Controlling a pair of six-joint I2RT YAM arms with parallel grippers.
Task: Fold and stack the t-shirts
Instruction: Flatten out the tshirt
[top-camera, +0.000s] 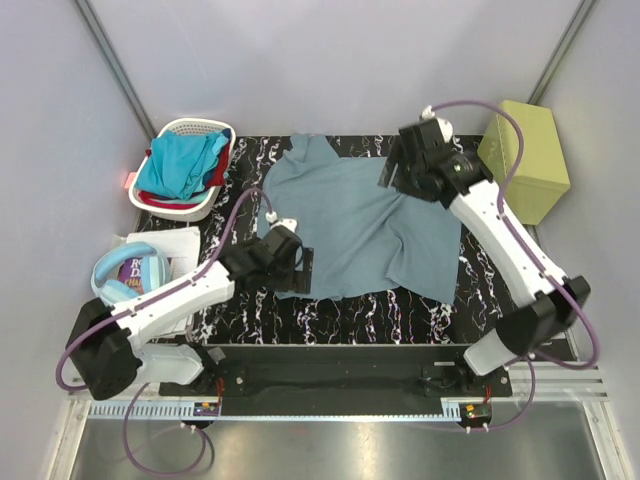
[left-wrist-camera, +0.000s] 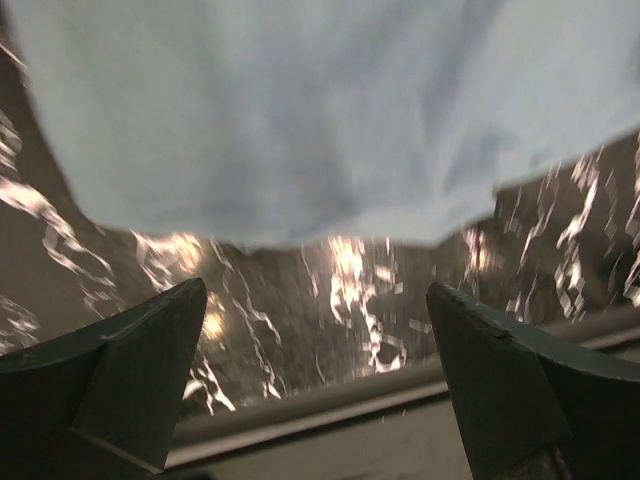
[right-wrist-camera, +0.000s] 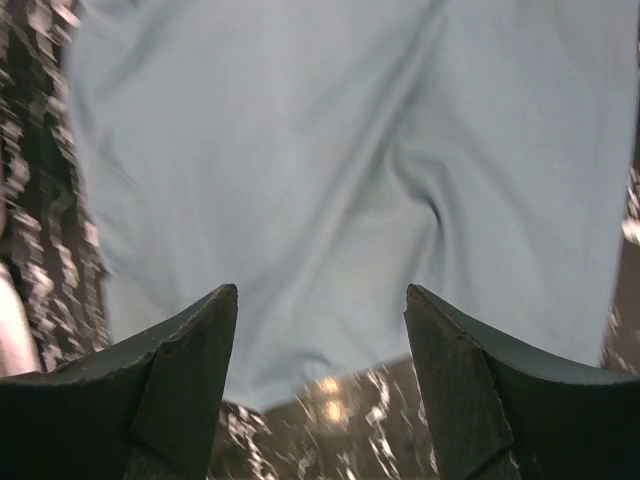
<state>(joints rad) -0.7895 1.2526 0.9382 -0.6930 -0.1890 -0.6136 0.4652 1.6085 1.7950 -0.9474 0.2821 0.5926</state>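
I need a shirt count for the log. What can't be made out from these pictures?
Top view: red t-shirt mostly buried under the turquoise t-shirt in the laundry basket; anything beneath is hidden.
Wrist views: grey-blue t-shirt blurred, cut off by frame edges.
Top view: booklet under the headphones, print too small.

the middle of the worktop (top-camera: 330, 318) is covered by the flat grey-blue t-shirt (top-camera: 360, 220). a bare strip is left along the near edge, below the hem, and is partly crossed by the left arm (top-camera: 180, 295). the far left corner is taken by the filled laundry basket (top-camera: 196, 124); a narrow gap is left between it and the shirt. headphones (top-camera: 125, 280) are lying at the left edge. a green box (top-camera: 525, 160) is set beside the far right corner, and the right edge is spanned by the right arm (top-camera: 510, 240).
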